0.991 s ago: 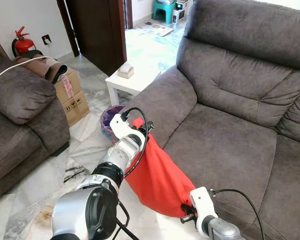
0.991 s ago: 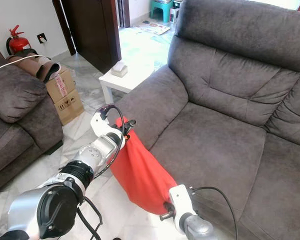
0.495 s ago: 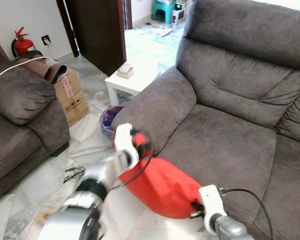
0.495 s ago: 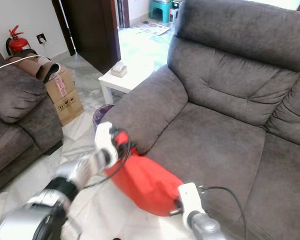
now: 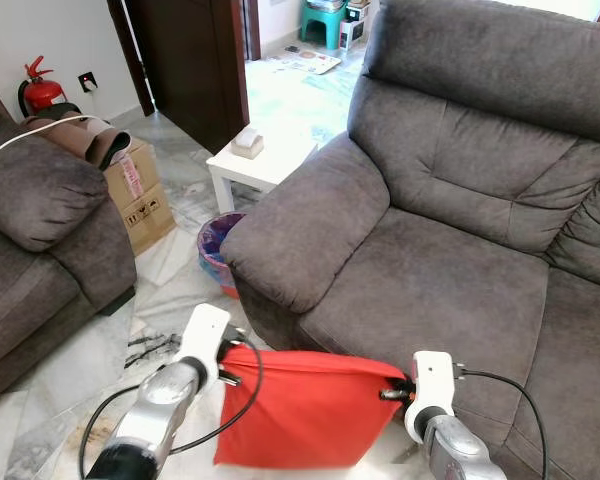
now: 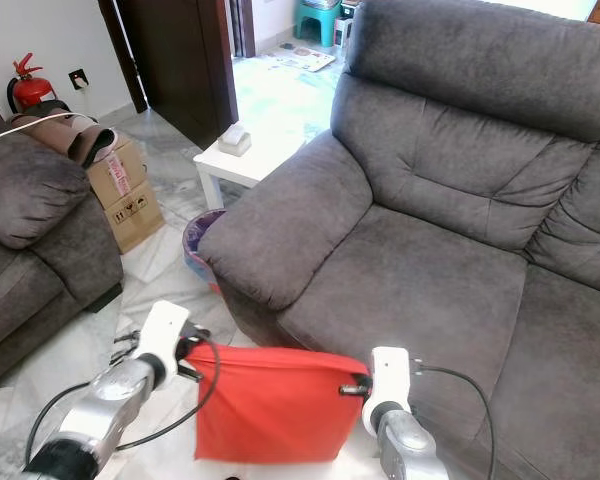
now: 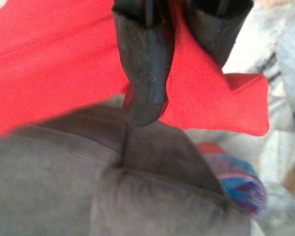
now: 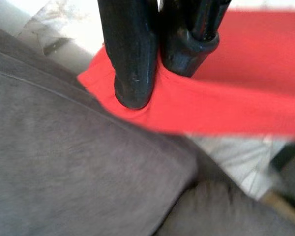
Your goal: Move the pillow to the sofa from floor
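Note:
A red pillow (image 5: pixel 305 410) hangs flat between my two grippers, just in front of the grey sofa's (image 5: pixel 450 290) seat edge and above the marble floor. My left gripper (image 5: pixel 230 365) is shut on its upper left corner. At the upper right corner my right gripper (image 5: pixel 392 390) is shut on the fabric. In the left wrist view both fingers (image 7: pixel 145 59) pinch red cloth (image 7: pixel 211 103), with the sofa arm beyond. The right wrist view has black fingers (image 8: pixel 132 54) clamped on the red edge (image 8: pixel 226 113) over the sofa cushion.
The sofa's left armrest (image 5: pixel 305 235) rises beside the pillow. A purple-lined bin (image 5: pixel 218 250) and a small white table (image 5: pixel 260 160) stand left of it. A second sofa (image 5: pixel 40 240), a cardboard box (image 5: pixel 140 195) and a fire extinguisher (image 5: pixel 40 92) lie further left.
The left arm dropped low and back from beside the armrest. The pillow went from hanging diagonally to stretched level between both grippers. The right gripper rose slightly.

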Tool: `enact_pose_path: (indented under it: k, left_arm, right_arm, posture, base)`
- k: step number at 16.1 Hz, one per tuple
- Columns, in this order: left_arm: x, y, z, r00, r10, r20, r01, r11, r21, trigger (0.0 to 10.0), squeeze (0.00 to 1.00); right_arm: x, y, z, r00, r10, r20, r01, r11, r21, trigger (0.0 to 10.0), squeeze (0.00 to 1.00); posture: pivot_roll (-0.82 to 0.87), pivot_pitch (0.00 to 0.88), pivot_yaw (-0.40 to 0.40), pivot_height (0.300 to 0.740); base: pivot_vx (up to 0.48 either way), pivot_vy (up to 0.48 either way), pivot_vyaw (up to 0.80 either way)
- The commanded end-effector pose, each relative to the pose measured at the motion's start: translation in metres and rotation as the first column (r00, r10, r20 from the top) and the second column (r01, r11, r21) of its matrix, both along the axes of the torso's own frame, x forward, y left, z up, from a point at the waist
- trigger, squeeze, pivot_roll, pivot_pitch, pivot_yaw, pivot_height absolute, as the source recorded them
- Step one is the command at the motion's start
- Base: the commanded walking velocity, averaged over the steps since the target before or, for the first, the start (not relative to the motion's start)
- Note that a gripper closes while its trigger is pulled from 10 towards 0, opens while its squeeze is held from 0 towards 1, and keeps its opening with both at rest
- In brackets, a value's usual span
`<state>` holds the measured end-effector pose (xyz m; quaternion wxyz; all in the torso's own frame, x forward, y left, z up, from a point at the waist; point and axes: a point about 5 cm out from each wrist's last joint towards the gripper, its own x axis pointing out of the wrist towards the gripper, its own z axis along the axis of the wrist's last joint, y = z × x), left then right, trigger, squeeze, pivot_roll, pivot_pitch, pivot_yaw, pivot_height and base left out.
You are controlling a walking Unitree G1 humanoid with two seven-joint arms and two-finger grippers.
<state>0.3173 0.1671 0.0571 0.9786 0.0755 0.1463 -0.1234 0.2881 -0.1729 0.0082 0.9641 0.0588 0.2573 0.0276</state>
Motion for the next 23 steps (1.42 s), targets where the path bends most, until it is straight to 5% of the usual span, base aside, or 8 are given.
enact_pose_path:
  k: [1, 4, 8, 19, 23]
  left_arm:
    - [-0.004, 0.033, 0.013, 0.986, 0.099, 0.131, -0.114, 0.987, 0.11, 10.0, 0.0]
    - [-0.011, 0.024, 0.008, 0.979, 0.121, 0.167, -0.132, 0.99, 0.057, 10.0, 0.0]
    - [-0.002, -0.002, 0.019, 0.968, 0.079, 0.238, -0.085, 0.996, 0.016, 10.0, 0.0]
    - [-0.003, 0.012, 0.018, 0.97, 0.047, 0.24, -0.06, 0.997, 0.049, 10.0, 0.0]
    - [-0.004, 0.007, 0.015, 0.973, 0.038, 0.23, -0.048, 0.998, 0.038, 10.0, 0.0]
  right_arm:
    - [-0.011, -0.045, -0.001, 0.968, -0.247, 0.034, 0.248, 0.969, -0.012, 0.0, 0.0]
    - [-0.024, -0.052, -0.002, 0.94, -0.329, 0.09, 0.325, 0.944, 0.055, 0.0, 0.0]
    - [-0.041, -0.042, -0.001, 0.911, -0.373, 0.177, 0.358, 0.927, 0.112, 0.0, 0.0]
    - [-0.058, -0.022, -0.006, 0.88, -0.425, 0.212, 0.406, 0.905, 0.125, 0.0, 0.0]
    - [-0.059, -0.026, -0.004, 0.878, -0.424, 0.221, 0.407, 0.905, 0.12, 0.0, 0.0]
  posture:
    - [0.11, 0.097, 0.006, 0.74]
    - [0.1, 0.096, -0.002, 0.74]
    - [0.11, 0.082, -0.013, 0.74]
    - [0.09, 0.044, 0.078, 0.74]
    - [0.06, 0.027, 0.077, 0.74]
  base:
    - [0.0, 0.0, 0.0]
    - [0.0, 0.0, 0.0]
    - [0.0, 0.0, 0.0]
    - [0.0, 0.0, 0.0]
    - [0.0, 0.0, 0.0]
